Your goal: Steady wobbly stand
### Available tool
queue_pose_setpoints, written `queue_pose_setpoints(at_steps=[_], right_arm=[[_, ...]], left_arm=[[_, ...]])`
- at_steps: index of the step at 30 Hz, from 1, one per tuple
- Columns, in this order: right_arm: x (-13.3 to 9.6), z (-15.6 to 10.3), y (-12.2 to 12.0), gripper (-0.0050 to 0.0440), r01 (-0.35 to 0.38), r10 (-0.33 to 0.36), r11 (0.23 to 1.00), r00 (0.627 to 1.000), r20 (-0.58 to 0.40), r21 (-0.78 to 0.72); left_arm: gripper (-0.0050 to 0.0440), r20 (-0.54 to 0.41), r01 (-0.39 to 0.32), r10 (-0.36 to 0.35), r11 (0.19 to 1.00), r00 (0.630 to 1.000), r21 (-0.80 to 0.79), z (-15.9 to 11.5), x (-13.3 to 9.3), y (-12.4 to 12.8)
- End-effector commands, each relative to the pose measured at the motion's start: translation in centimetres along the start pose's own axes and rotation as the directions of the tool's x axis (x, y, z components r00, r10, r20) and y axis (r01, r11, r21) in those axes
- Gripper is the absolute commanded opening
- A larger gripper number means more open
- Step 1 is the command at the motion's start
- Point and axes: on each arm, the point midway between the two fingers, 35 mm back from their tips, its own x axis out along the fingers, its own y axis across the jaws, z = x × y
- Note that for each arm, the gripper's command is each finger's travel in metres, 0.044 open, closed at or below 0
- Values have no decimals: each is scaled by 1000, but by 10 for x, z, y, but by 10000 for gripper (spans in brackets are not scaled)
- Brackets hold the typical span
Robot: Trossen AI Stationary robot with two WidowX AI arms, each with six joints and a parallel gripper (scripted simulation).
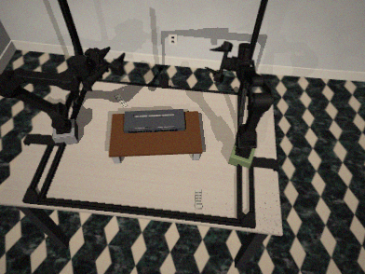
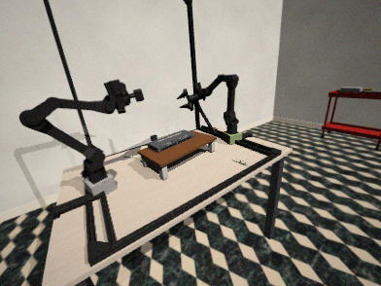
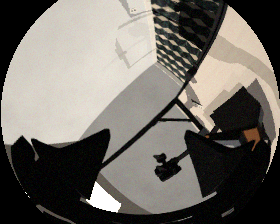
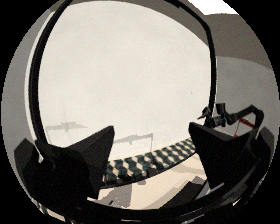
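Both claws wide, empty

Left gripper (image 1: 216, 61) (image 2: 183, 100) (image 3: 147, 132) and right gripper (image 1: 113, 58) (image 2: 139, 95) (image 4: 152, 128): wide open, holding nothing, raised. Brown stand (image 1: 155, 145) (image 2: 194, 148) mid-table between arms; network switch (image 1: 155, 121) (image 2: 171, 140) on top. Levelness: cannot tell.

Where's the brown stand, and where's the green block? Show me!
Brown stand (image 1: 155, 144) (image 2: 181, 149) (image 3: 251, 135): top, exterior and left wrist views; points lie on its flat brown top.
Green block (image 1: 238, 159) (image 2: 235, 138): top and exterior views; points lie on its green side, below an arm.
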Motion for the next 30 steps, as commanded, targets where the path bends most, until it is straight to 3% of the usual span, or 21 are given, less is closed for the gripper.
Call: queue_pose_setpoints(at_steps=[1, 17, 18, 19, 24, 28, 29, 30], right_arm=[[0, 0, 0, 400, 0, 0, 1000, 1000, 0, 0], [0, 0, 0, 400, 0, 0, 1000, 1000, 0, 0], [0, -12, -11, 0, 52, -48, 997, 997, -57, 59], [0, -25, -22, 0, 107, -93, 988, 989, -119, 112], [-23, -92, -59, 0, 374, -234, 884, 873, -429, 279], [-60, -141, -67, 0, 570, -256, 761, 704, -662, 311], [-60, -141, -67, 0, 616, -253, 726, 652, -715, 305], [-60, -141, -67, 0, 620, -252, 724, 648, -719, 304]], left_arm=[[400, 0, 0, 0, 1000, 1000, 0, 0, 0, 0], [400, 0, 0, 0, 1000, 1000, 0, 0, 0, 0], [0, -9, -17, 17, 1000, 1000, -26, -12, -7, 2], [0, -18, -34, 34, 998, 999, -52, -24, -14, 4], [0, -70, -124, 113, 976, 991, -178, -79, -50, 4], [0, -119, -197, 170, 942, 978, -273, -119, -79, -5], [0, -119, -197, 170, 942, 978, -273, -119, -79, -5], [0, -119, -197, 170, 942, 978, -273, -119, -79, -5]])
